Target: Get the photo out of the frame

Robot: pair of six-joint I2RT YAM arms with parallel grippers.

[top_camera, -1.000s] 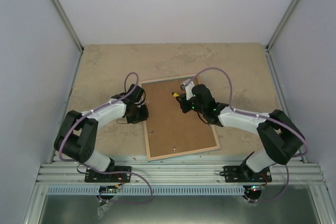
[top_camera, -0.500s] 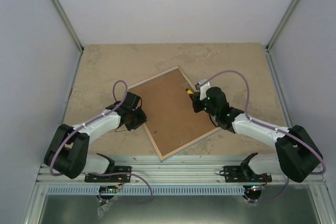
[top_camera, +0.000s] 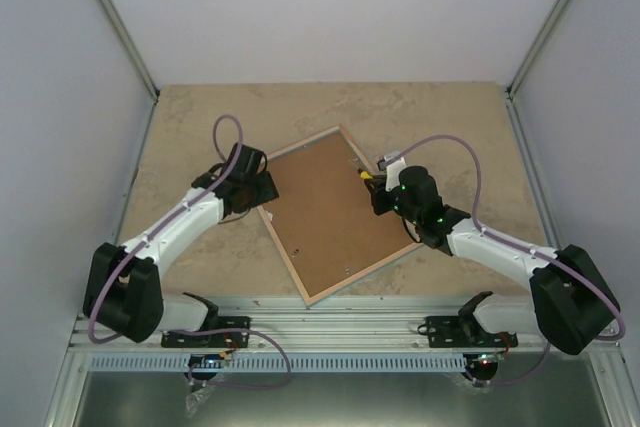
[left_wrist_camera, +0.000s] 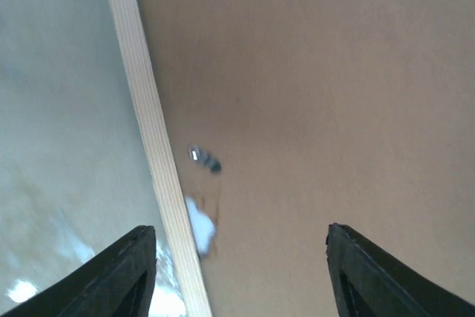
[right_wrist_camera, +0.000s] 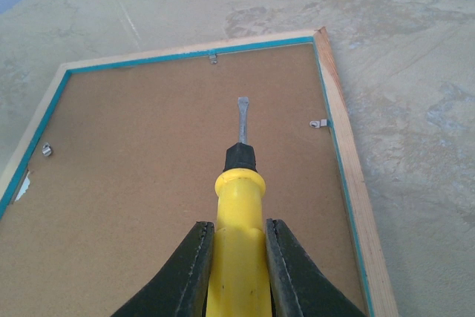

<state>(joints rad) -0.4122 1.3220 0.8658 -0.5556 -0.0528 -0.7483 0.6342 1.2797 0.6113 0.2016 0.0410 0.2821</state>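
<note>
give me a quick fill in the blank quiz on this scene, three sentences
The right gripper is shut on a screwdriver with a ____ handle.
The frame lies face ____ on the table.
The left gripper hovers over the frame's wooden edge with its jaws ____.
Missing words: yellow; down; open.

Brown board back on the frame [top_camera: 325, 212], pale wood edging, thin turquoise line inside. Yellow handle on the screwdriver [right_wrist_camera: 239, 183], black collar, grey blade. Beige, mottled, marble-like pattern across the table [top_camera: 200, 117].
</note>
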